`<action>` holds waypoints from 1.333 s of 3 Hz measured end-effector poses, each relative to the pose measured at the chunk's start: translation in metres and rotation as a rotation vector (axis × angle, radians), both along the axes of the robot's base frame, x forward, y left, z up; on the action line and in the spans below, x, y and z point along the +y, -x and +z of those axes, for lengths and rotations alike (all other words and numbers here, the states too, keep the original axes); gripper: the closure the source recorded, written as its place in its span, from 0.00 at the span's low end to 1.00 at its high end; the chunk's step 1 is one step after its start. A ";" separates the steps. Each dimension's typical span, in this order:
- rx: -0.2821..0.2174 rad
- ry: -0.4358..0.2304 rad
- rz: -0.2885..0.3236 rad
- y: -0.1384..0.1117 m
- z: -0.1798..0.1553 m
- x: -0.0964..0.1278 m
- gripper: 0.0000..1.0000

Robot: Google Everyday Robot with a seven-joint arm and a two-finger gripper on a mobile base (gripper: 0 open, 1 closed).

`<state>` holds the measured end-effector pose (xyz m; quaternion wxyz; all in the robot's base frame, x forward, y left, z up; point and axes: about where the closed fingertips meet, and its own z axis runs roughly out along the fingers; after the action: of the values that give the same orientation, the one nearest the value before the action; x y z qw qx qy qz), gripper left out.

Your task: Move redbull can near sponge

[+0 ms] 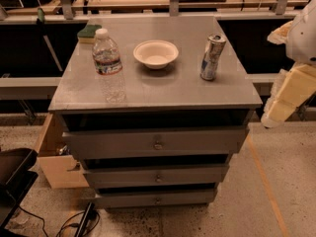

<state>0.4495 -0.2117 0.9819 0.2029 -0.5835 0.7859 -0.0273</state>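
Camera view: on the grey tabletop (pixel 173 89) the white bowl (pixel 155 53) shows a bare inside; the redbull can (pixel 213 57) stands upright right of the bowl; the sponge (pixel 89 31) lies far left, at the back corner; a capped water bottle (pixel 108 65) stands front-left of the bowl; the gripper (pixel 285 100) hangs well right of the bowl, off the tabletop; I cannot tell how far open it is.

The redbull can (pixel 213 57) stands right of the bowl (pixel 156 54); sponge (pixel 89 31) far-left; gripper (pixel 289 95) beyond the table (pixel 163 90)'s right edge
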 end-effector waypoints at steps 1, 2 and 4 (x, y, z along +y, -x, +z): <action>-0.068 -0.176 -0.062 -0.033 -0.010 -0.016 0.00; -0.155 -0.398 -0.094 -0.066 -0.032 -0.025 0.00; -0.420 -0.790 -0.144 -0.151 -0.028 -0.031 0.00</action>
<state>0.6002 -0.2430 0.9543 0.5627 -0.3870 0.7163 0.1431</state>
